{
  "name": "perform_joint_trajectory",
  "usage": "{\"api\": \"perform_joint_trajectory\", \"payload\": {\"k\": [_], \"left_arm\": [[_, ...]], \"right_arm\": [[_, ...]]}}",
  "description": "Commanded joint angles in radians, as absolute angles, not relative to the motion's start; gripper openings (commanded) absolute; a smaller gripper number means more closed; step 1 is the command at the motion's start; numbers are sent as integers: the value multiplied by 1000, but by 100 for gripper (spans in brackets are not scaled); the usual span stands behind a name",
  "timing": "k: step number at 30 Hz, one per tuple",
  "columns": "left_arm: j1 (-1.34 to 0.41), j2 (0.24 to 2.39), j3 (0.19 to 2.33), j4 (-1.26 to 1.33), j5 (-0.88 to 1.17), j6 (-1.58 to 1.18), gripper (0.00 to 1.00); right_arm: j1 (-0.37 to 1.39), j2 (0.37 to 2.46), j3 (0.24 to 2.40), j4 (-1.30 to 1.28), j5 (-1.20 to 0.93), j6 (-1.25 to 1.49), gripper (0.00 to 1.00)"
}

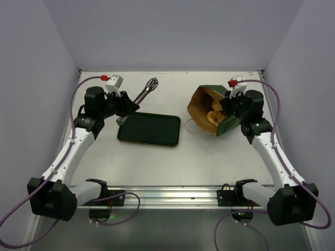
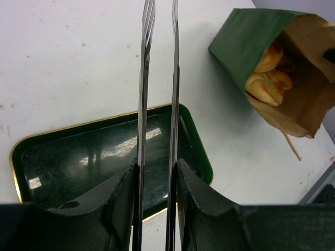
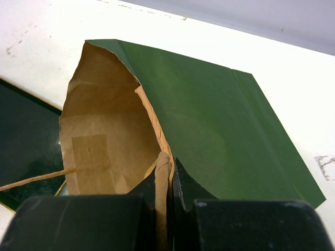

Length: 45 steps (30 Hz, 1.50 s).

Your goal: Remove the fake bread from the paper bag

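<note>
paper bag on right half of desk, tipped over, mouth opening toward the tray side, green outside, brown kraft inside; fake bread inside the bag, yellow-orange rolls showing just within the mouth, left wrist view shows same rolls against the brown lining; right jaws closed on the bag's rim on its right side, pinching a fold of paper edge between them; thin string handle hangs out of the mouth toward the tray; left jaws closed on metal tongs, both tong arms squeezed near parallel between the fingers, tips pointing to far side of desk; dark green tray with gold rim flat mid-desk, left of bag, not touching it, tongs held above its far left corner
</note>
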State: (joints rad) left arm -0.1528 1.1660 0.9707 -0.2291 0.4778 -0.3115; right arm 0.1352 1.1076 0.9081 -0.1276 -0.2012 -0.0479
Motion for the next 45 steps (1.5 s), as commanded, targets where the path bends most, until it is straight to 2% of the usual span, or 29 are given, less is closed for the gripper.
{"api": "perform_joint_trajectory", "payload": {"k": [1,7,14,23,32,45], "left_arm": [[-212,1100,1000,-224,514,-287,36],[-316,967,911,-270,541,-327,35],[-380,818,801,-293,587,-425,34],[-495,785,703,-213,583,-555,34],[-727,940,678,-68,440,-638,34],[-787,1288,825,115,357,-661,35]], "right_arm": [[126,1071,916,-94,-201,-101,0],[126,1071,877,-91,-232,-311,0],[126,1072,851,-89,-270,-357,0],[126,1058,818,-97,-321,-388,0],[120,1043,805,-101,-342,-410,0],[118,1034,798,-106,-370,-429,0]]}}
